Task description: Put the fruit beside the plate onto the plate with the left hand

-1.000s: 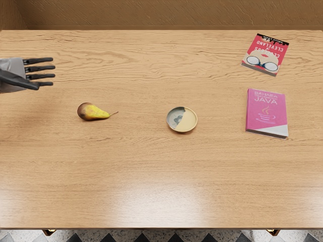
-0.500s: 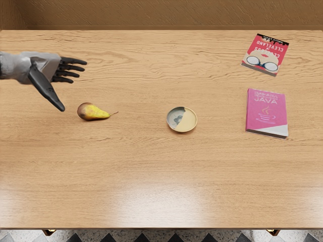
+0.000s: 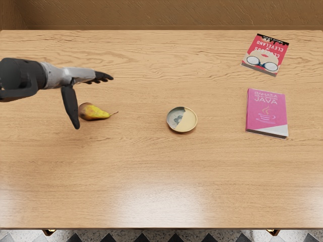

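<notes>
Head view: the pear (image 3: 93,112) is seen lying on its side on the table (image 3: 151,176), well left of the plate (image 3: 181,119), with its stem pointed toward the plate. The left hand (image 3: 81,80) is held open over the pear, fingers (image 3: 103,77) stretched rightward and thumb angled down past the fruit's blunt end. Nothing is gripped, and contact cannot be confirmed. A pink book (image 3: 267,112) and a red book (image 3: 265,54) are placed far right.

Bare tabletop (image 3: 141,116) all the way from pear (image 3: 96,113) to plate (image 3: 181,119), wide room in front and behind too. Only obstacles: pink book (image 3: 266,113) and red book (image 3: 265,54), well apart to the plate's right. Left hand (image 3: 78,83) spread over the pear's fat end.
</notes>
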Controlling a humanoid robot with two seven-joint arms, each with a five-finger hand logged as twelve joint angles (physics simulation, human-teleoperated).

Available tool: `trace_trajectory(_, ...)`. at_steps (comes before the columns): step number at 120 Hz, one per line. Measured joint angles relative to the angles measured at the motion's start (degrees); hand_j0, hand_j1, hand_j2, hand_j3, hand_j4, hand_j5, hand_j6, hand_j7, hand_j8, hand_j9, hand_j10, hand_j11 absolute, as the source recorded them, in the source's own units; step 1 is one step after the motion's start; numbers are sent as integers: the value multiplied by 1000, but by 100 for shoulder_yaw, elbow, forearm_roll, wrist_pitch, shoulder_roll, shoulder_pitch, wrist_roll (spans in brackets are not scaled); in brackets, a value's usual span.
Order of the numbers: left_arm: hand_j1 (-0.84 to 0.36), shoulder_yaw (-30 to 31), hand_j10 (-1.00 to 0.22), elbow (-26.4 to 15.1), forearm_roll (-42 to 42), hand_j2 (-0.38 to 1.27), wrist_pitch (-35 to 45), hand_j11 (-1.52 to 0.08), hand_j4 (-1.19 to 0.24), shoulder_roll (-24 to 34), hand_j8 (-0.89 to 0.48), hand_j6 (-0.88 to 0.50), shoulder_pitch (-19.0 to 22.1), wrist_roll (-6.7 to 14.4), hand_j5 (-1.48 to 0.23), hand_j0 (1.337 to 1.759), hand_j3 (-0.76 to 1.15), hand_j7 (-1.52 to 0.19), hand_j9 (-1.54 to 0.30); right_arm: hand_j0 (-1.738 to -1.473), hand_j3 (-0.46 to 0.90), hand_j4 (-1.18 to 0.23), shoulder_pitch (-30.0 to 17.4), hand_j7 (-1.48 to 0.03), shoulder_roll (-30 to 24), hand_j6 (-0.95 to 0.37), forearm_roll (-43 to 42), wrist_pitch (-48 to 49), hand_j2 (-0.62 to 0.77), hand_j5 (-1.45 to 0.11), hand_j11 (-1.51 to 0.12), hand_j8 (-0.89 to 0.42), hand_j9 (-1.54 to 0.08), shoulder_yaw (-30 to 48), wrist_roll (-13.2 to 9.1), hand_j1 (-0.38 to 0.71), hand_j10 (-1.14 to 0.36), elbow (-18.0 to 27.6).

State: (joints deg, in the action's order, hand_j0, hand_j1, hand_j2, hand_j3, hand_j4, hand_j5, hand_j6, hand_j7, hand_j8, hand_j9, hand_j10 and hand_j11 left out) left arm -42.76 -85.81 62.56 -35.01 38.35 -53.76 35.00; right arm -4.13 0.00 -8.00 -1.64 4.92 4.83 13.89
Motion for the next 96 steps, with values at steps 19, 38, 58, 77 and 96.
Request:
trace_trajectory(19, 306, 321, -39, -30, 417, 8, 201, -48, -40, -12, -40, -40, 15, 0, -48, 1658, 0, -48, -48, -1658, 0, -15, 0, -20, 0, -15, 0, 1, -3, -20, -20, -15, -20, 0, 0, -331, -15, 0)
trace_trajectory(38, 309, 427, -37, -52, 642, 8, 1095, -45, -37, -202, -38, -38, -12, 0, -45, 1658, 0, -45, -45, -1658, 0, -15, 0, -20, 0, -15, 0, 0, -3, -20, -20, -15, -20, 0, 0, -331, -15, 0)
trace_trajectory(58, 311, 673, -35, -50, 998, 8, 1503, -43, -36, -282, -36, -37, 31, 0, -43, 1658, 0, -43, -43, -1658, 0, -15, 0, -20, 0, -15, 0, 0, -3, -20, -20, -15, -20, 0, 0, -331, -15, 0)
trace_trajectory(77, 310, 943, -36, -34, 1109, 8, 1670, -44, -37, -447, -38, -38, 103, 0, -44, 1658, 0, -44, -44, -1658, 0, -15, 0, -20, 0, -15, 0, 2, -3, -20, -20, -15, -20, 0, 0, -331, -15, 0)
trace_trajectory(96, 306, 1084, -39, 33, 1159, 9, 2230, -48, -40, -451, -41, -41, 45, 0, -48, 1658, 0, -48, -48, -1658, 0, -15, 0, -20, 0, -15, 0, 0, -3, -20, -20, -15, -20, 1, 0, -331, -15, 0)
